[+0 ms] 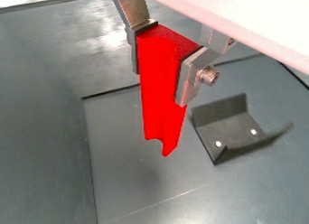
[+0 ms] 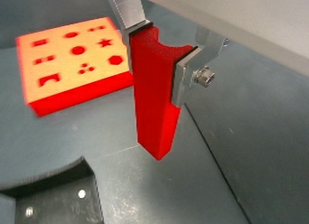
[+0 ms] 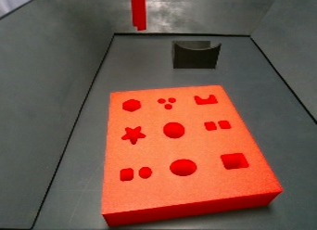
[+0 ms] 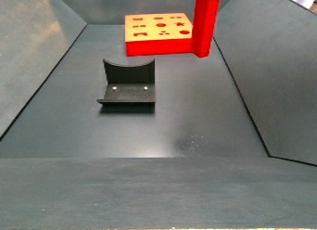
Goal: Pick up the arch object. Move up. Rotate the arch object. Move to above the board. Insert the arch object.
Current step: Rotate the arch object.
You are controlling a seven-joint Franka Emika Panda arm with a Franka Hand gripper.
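The arch object (image 1: 158,92) is a tall, slim, bright red block hanging upright and clear of the floor, with my gripper (image 1: 160,58) shut on its upper end. Both wrist views show the silver fingers (image 2: 183,76) clamping its sides, with a scooped notch at its top (image 2: 154,42). In both side views the block (image 3: 137,11) (image 4: 205,25) hangs high in the air; the gripper itself is cut off there. The board (image 3: 186,150) is an orange-red slab with star, hexagon, circle and square cut-outs, flat on the floor (image 2: 70,60) (image 4: 161,31), off to one side of the held block.
The dark fixture (image 3: 195,52) (image 4: 128,85) (image 1: 229,128) stands on the grey floor between the board and the far wall. Sloping grey walls (image 3: 56,85) enclose the work area on all sides.
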